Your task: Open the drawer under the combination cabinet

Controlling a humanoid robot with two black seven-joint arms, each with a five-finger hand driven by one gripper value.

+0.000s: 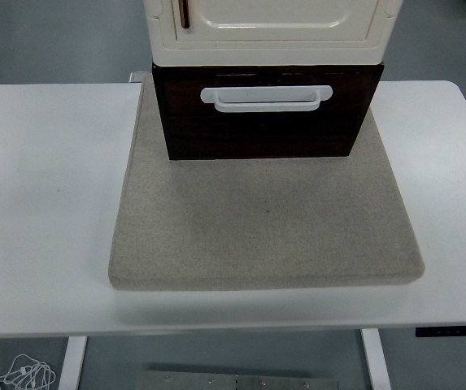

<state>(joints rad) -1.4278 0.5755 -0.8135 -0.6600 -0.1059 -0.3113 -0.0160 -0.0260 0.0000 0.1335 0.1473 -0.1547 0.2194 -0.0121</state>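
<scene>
Fingers not showing anywhere: neither hand reaching into view, so impossible to tell whether spread, curled or holding anything.

Sitting at twelve o'clock on the table (45,203), on the far part of a grey mat (265,227): a cream cabinet (269,32) stacked on a dark brown drawer (265,122). Facing six o'clock, toward the near edge. Carrying a white bar handle (267,97) across the upper front, running from nine to three o'clock, with a gap behind the bar. Looking fully closed, front flush with the dark case. Lying open and bare from the drawer front toward six o'clock: the rest of the mat, leaving room for the drawer to slide out.

Judging by this, already under way: left arm lifted out of view, drawer untouched.

Calling next for bringing one hand in over the mat toward twelve o'clock, low and level with the handle. Needing fingers hooked behind the bar near its middle, then a straight pull toward six o'clock. Worth watching: a pull off to nine or three o'clock possibly skewing the drawer, and a hard tug possibly dragging the whole stack along the mat instead of sliding the drawer free.
</scene>
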